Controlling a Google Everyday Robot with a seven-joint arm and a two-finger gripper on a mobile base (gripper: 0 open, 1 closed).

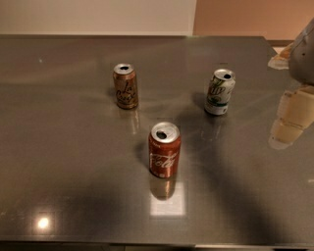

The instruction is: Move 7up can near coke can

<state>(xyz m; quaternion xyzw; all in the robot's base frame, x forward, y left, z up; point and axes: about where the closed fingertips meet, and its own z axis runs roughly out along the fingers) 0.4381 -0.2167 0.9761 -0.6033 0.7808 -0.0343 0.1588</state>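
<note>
Here a glossy grey table (59, 147) meets a pale wall (98, 14); tool (288, 119) hovers at right, wide open

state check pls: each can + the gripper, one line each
7up can: upright on the table, right rear, not held, apart from the other cans.
coke can: upright, nearest the front edge, standing alone.
tan-gold can: upright, left rear, standing alone.
gripper: at the right edge of the view, right of the 7up can, touching no can.
</note>
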